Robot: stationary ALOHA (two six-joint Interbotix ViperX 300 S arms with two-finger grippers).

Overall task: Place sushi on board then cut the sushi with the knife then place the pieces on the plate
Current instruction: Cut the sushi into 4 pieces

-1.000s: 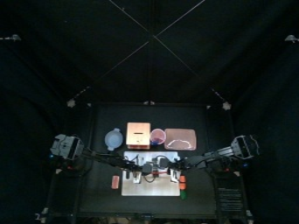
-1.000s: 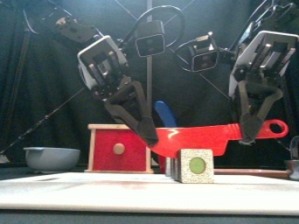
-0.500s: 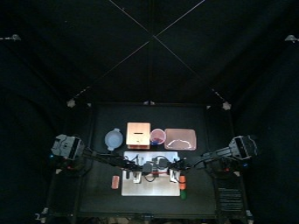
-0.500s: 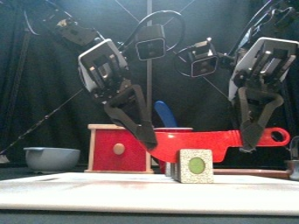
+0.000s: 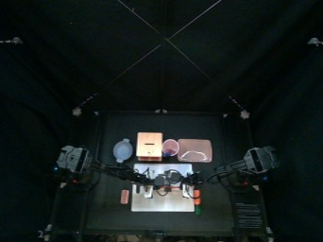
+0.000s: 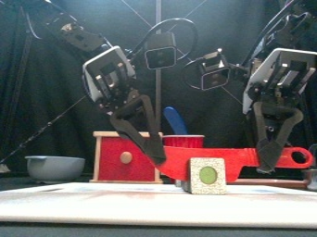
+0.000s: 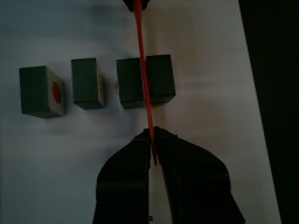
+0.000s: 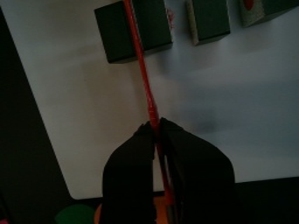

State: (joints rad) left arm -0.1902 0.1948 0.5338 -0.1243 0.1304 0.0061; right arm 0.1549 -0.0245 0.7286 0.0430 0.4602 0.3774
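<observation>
Knife (image 6: 235,159) partway down through sushi (image 6: 207,176), cutting it.
Each pinches a knife end: left hand (image 6: 161,159), right hand (image 6: 264,167); sushi just below between them, on board (image 6: 99,202). Keep blade level, press straight down.

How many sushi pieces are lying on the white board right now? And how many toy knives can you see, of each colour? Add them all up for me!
sushi pieces: 3
red knife: 1
blue knife: 1
Total: 5
</observation>
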